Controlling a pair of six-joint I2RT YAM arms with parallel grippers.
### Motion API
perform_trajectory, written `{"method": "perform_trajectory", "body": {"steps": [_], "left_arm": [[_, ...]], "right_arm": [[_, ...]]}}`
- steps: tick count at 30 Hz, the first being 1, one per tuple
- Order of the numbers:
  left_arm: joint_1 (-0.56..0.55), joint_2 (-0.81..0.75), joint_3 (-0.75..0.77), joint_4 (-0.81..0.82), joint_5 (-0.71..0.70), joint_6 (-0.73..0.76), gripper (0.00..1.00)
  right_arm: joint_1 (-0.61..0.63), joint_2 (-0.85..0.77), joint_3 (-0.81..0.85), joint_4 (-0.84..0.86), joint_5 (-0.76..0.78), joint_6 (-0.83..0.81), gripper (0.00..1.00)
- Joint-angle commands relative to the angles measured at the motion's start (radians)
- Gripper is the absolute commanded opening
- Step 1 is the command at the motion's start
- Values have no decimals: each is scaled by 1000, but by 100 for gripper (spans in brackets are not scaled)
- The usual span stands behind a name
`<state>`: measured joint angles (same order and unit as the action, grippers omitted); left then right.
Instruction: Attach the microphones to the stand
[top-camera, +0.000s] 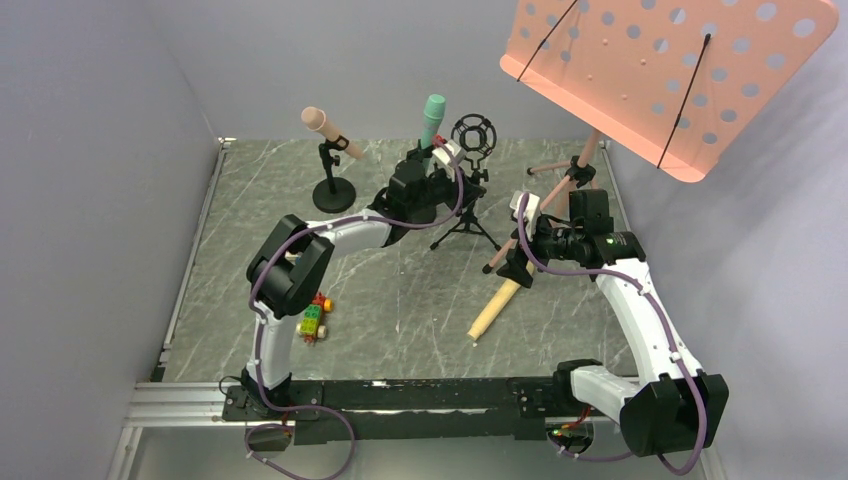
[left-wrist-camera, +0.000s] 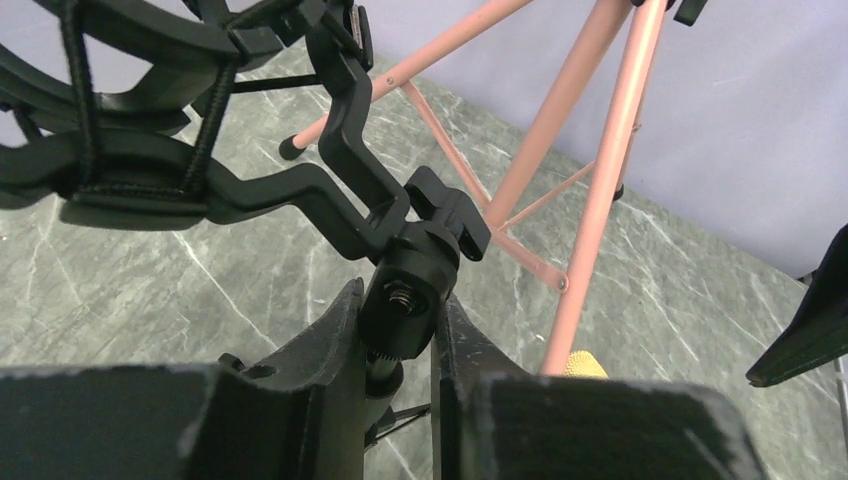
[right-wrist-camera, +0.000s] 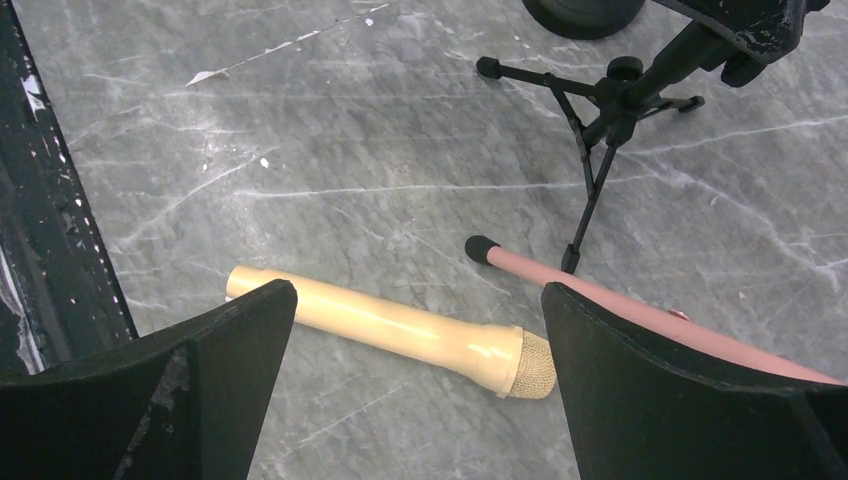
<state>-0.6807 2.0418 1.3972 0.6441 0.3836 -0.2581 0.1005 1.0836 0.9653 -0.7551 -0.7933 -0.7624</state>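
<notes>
My left gripper (top-camera: 440, 178) (left-wrist-camera: 400, 300) is shut on the black swivel joint of the tripod stand (top-camera: 465, 225) (left-wrist-camera: 405, 290), just under its empty shock-mount ring (top-camera: 472, 135) (left-wrist-camera: 120, 150). A teal-green microphone (top-camera: 433, 118) stands upright right behind that gripper; what holds it is hidden. The salmon-pink microphone (top-camera: 330, 132) sits tilted in a round-base stand (top-camera: 333, 192). Flat on the table lies the pale yellow microphone (top-camera: 495, 308) (right-wrist-camera: 400, 330). Above it hovers my right gripper (top-camera: 518, 265) (right-wrist-camera: 418, 295), open, its jaws spread along the microphone's length and touching nothing.
A salmon-pink music stand (top-camera: 670, 70) rises at the back right, and its legs (left-wrist-camera: 600, 180) (right-wrist-camera: 640, 310) spread close to the tripod and the yellow microphone. Small toy block cars (top-camera: 313, 318) lie by the left arm. Grey walls enclose the table.
</notes>
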Motion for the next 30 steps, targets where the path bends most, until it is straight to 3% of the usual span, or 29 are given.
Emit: {"method": "perform_trajectory", "body": {"steps": [1, 3, 8, 19, 30], "left_arm": [[-1, -2, 34, 13, 19, 39, 6], [-1, -20, 16, 30, 18, 51, 0], [-2, -130, -68, 86, -6, 95, 0], [-8, -471, -315, -59, 40, 226, 0], [-16, -915, -684, -139, 11, 151, 0]], "right_arm": [[-4, -1, 6, 22, -12, -5, 100], [-5, 0, 6, 21, -12, -6, 100], [-5, 4, 8, 17, -8, -6, 100], [-8, 24, 13, 8, -25, -9, 100], [-5, 48, 2, -4, -90, -40, 100]]}}
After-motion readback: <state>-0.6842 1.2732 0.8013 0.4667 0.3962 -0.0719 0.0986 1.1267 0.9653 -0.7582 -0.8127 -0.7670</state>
